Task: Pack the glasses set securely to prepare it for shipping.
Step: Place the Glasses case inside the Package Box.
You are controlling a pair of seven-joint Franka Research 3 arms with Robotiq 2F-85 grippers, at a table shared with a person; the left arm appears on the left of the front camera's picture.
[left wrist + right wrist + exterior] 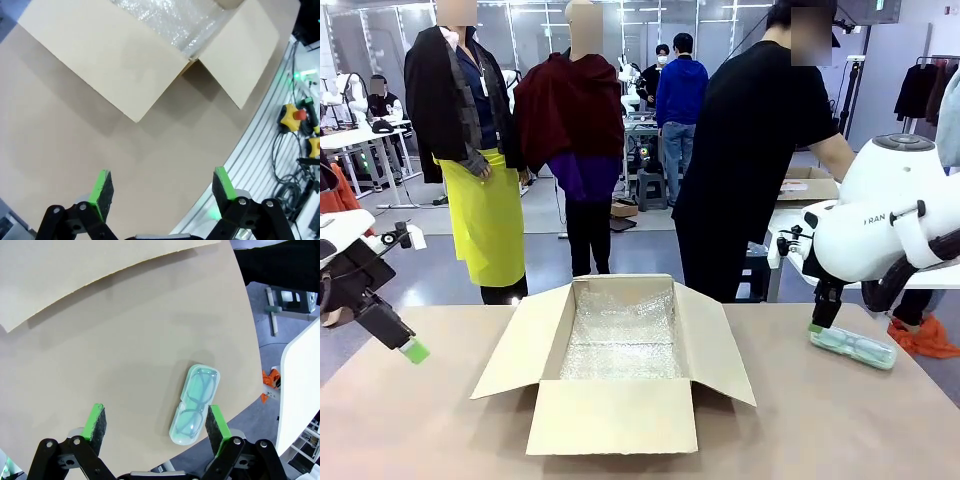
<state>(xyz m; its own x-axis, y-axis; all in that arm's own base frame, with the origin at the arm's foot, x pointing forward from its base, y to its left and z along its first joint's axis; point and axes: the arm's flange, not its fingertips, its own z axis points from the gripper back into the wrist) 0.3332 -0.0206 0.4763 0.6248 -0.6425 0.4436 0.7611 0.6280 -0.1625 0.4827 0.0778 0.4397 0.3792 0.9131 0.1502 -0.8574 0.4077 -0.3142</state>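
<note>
Box (615,420): 1, at the middle of the desk (420,430).
Bubble wrap (625,335): inside the box.
Glasses pack (853,347): 1, flat on the desk, right of the box, near the desk's right edge.
Right gripper (817,325): over the pack's box-side end.
Left gripper (413,350): left of the box, above the desk.
Person (750,150): behind the desk, right of centre.

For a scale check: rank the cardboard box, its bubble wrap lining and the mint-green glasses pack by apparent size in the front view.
Largest: cardboard box
Then: bubble wrap lining
Smallest: mint-green glasses pack
</note>
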